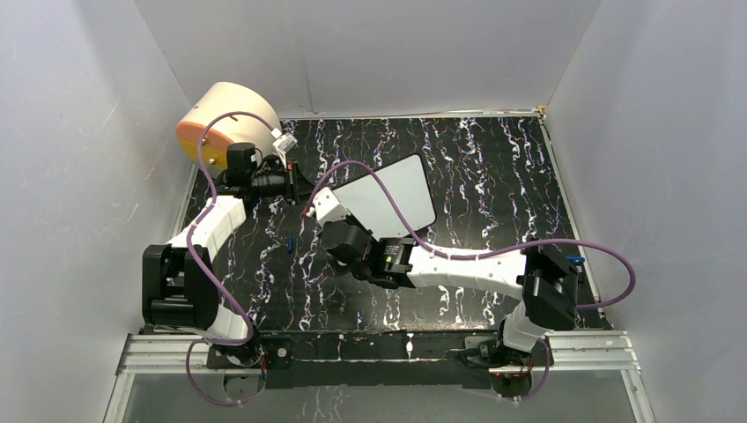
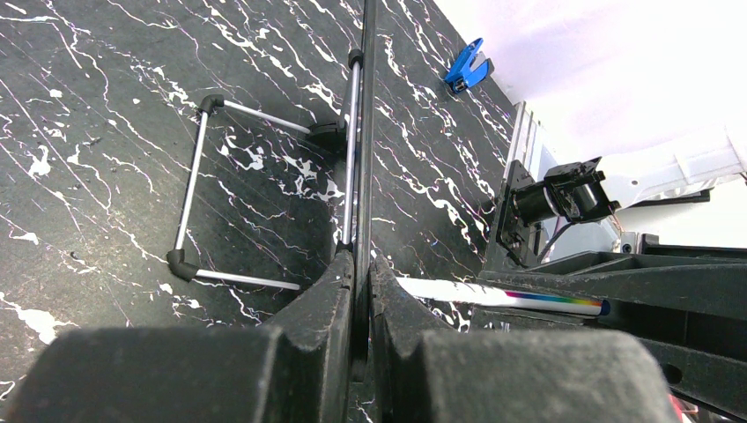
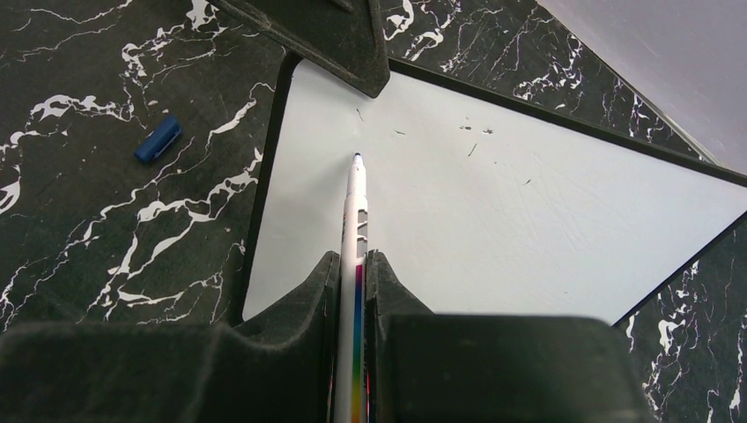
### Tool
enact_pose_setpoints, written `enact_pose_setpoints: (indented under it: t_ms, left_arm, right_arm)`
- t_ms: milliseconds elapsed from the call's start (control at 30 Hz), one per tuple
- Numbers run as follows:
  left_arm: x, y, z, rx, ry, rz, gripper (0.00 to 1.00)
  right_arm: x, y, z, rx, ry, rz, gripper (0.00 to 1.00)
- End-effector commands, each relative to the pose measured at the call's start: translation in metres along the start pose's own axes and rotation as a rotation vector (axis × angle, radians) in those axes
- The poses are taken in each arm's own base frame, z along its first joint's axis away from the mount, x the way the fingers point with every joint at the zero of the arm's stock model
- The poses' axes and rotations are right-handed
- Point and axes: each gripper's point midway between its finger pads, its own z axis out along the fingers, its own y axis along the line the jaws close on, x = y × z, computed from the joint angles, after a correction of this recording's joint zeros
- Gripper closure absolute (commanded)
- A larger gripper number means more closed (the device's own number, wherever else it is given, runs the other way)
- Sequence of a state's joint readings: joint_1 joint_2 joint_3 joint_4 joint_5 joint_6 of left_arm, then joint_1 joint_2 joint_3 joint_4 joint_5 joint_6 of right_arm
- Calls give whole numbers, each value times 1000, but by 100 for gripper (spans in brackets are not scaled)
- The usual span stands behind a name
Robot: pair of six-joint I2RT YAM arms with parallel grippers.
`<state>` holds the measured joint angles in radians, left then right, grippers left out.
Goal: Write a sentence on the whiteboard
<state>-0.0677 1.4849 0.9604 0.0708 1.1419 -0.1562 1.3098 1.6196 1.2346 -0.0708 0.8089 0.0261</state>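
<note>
The whiteboard [image 1: 396, 189] is held up over mid-table, its pale face [image 3: 493, 211] bare except for a few small specks; no sentence shows on it. My left gripper [image 1: 295, 183] is shut on the board's thin black rim [image 2: 366, 132] at the left corner, and its finger [image 3: 326, 35] covers that corner in the right wrist view. My right gripper [image 3: 352, 256] is shut on a white marker [image 3: 355, 211] with a rainbow stripe. The marker's blue tip hangs just over the board's upper left part; whether it touches I cannot tell. The marker [image 2: 502, 295] also shows in the left wrist view.
The blue marker cap [image 3: 159, 139] lies on the black marble table [image 1: 493, 176], left of the board [image 1: 290, 242]. A wire stand [image 2: 198, 176] juts from the board's edge. A cream-and-orange drum [image 1: 225, 119] stands at the back left. White walls close in three sides.
</note>
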Motion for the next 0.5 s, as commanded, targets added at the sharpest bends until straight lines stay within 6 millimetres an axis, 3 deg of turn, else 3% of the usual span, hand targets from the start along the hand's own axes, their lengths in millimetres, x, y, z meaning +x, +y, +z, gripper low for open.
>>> enact_pose_setpoints:
  t_ms: [0,467]
  left_arm:
    - [0,0,0,-6,12,-7,100]
    - [0,1,0,-3,14,-10,100]
  right_arm:
    - [-34,-5,2,24,-78,71,100]
    - [-43,-5,4,32,-106,80,100]
